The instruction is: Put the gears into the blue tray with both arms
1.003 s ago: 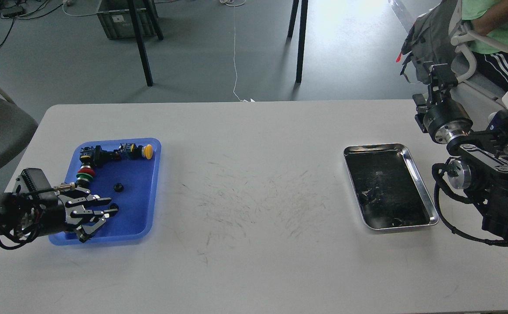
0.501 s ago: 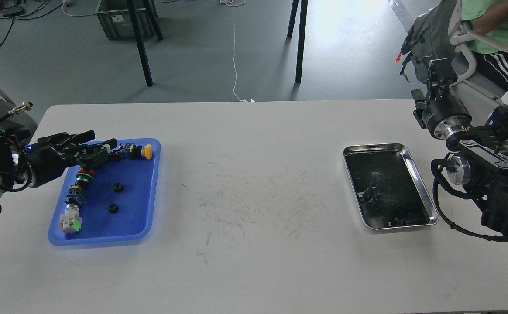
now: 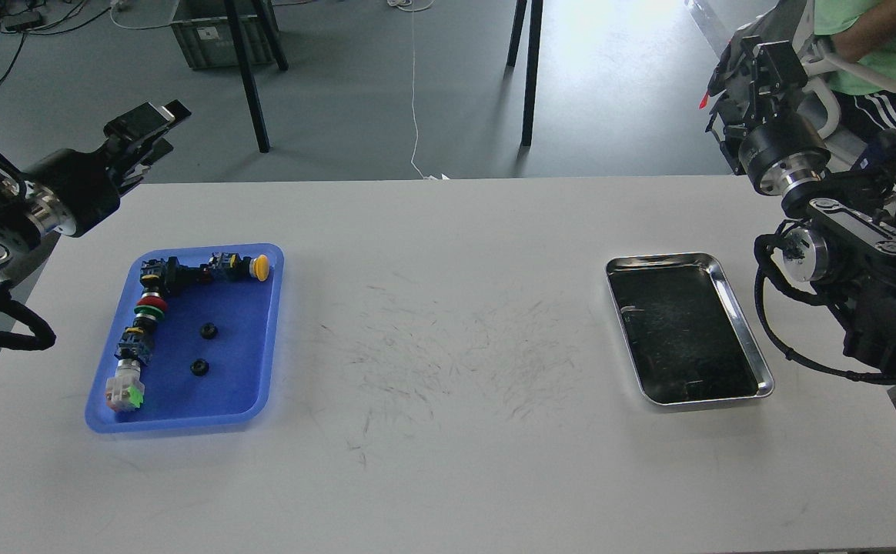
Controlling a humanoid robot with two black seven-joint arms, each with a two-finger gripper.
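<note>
The blue tray (image 3: 242,369) lies on the left of the white table. Two small black gears rest on its floor, one (image 3: 208,332) near the middle and one (image 3: 199,367) just below it. My left gripper (image 3: 157,127) is raised beyond the table's far left edge, well above and behind the tray. Its fingers are apart with nothing between them. My right gripper (image 3: 763,55) is held high at the far right, away from both trays. It is seen from behind against a grey bag, so its fingers cannot be told apart.
Several push-button switches (image 3: 148,308) with yellow, red and green caps line the blue tray's left and top sides. A steel tray (image 3: 747,331) with a dark inside lies on the right. A seated person (image 3: 879,46) is at the far right.
My left gripper has lifted out of the blue tray and swung up and back to the far left, leaving a second gear on the tray floor. My right gripper has risen a little.
</note>
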